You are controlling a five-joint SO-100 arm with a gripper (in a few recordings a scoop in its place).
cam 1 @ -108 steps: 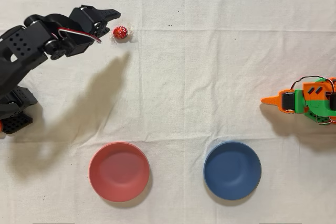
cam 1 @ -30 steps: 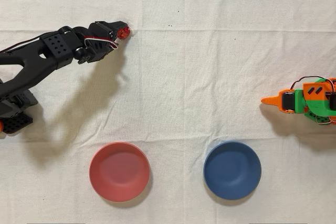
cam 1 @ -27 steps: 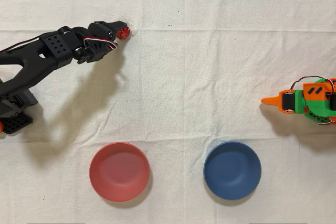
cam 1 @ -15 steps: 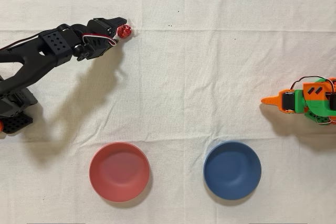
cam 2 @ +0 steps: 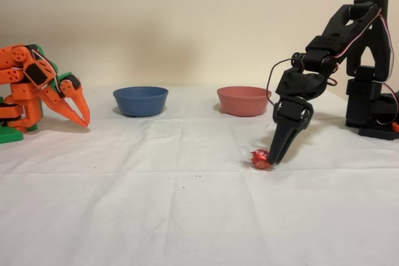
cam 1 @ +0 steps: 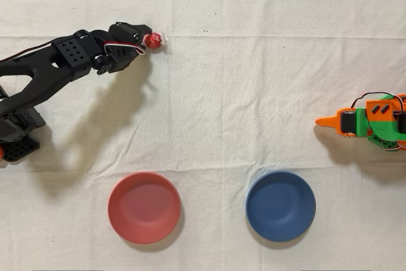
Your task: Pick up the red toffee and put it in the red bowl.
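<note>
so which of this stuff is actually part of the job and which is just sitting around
Part of the job:
- red toffee, on the cloth at the gripper tips
- red bowl, nothing in it
- black arm's gripper, closing at the toffee

Just sitting around:
- blue bowl
- orange arm, idle
- white cloth

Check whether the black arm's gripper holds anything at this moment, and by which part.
The gripper isn't shut on the red toffee yet, its fingers still partly open beside the round foil body. The toffee looks to be on the cloth, not lifted.
</note>
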